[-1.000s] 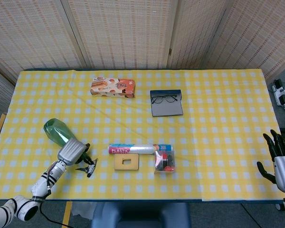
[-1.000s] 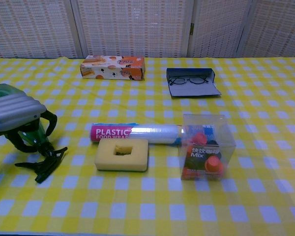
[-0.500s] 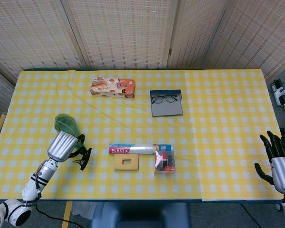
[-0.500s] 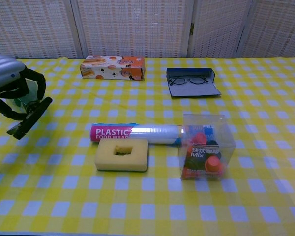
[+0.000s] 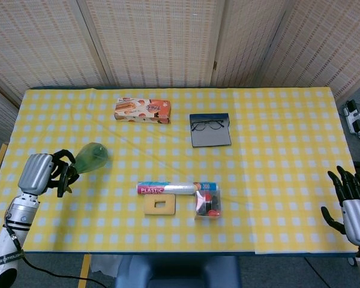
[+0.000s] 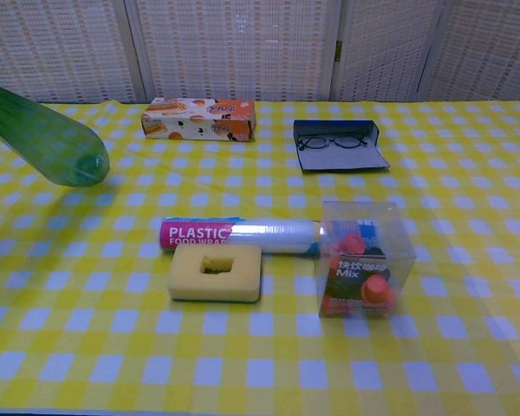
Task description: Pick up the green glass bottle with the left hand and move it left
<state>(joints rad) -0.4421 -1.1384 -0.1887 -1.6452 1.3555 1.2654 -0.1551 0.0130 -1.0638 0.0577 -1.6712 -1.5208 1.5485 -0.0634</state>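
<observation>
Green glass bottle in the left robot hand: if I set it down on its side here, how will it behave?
The green glass bottle looks round and smooth, so on its side it would probably roll across the flat checked tablecloth. Being glass, it is likely rigid, slippery and breakable, so lower it gently. The left robot hand holds only one end, so it may sag.

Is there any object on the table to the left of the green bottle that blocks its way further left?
Nothing visible does. The left hand holds the green glass bottle tilted, and only bare tablecloth shows to its left up to the table edge.
</observation>
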